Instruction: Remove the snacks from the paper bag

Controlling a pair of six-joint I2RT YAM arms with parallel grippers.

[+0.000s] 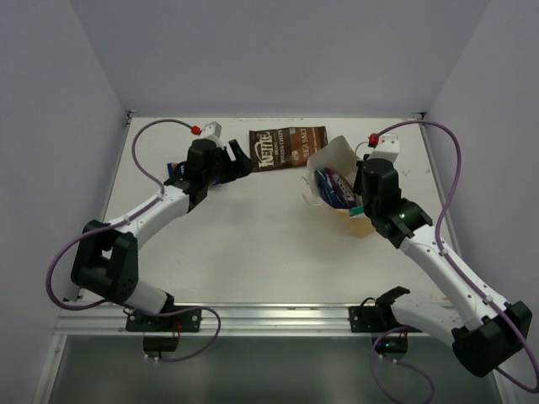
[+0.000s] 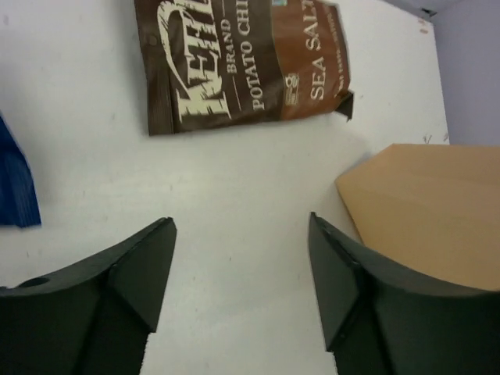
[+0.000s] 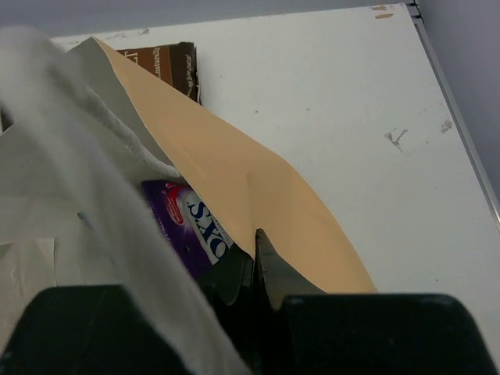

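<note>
1. Your left gripper (image 2: 241, 223) is released. Its fingers stand wide apart over bare table (image 1: 253, 252), with nothing between them.
2. The chip bag (image 2: 242, 66) lies flat and label up at the upper centre of the left wrist view, apart from those fingers. In the top view it sits at upper centre, between the left gripper and the paper bag (image 1: 333, 156).
3. A blue packet (image 2: 16, 187) lies flat on the table at the left edge of the left wrist view. From above, only a sliver of it peeks out beside the left wrist.
4. The paper bag is right of centre in the top view, with its mouth gaping toward the upper left and its white inside showing. Its upper corner is just beside the chip bag's right end, but you cannot tell whether they touch.
5. Your right gripper (image 3: 254, 254) is at the lower right side of the paper bag. In its wrist view the fingers are drawn almost together on the edge of the tan wall, so it looks clenched on the paper bag. The pinch itself is partly hidden.
6. The purple packet (image 3: 183, 223) is inside the paper bag, just left of those fingers and under the white lining. From above it shows in the mouth of the bag.
7. An edge of the teal packet (image 1: 358, 207) shows lower in the bag, against the right wrist.
</note>
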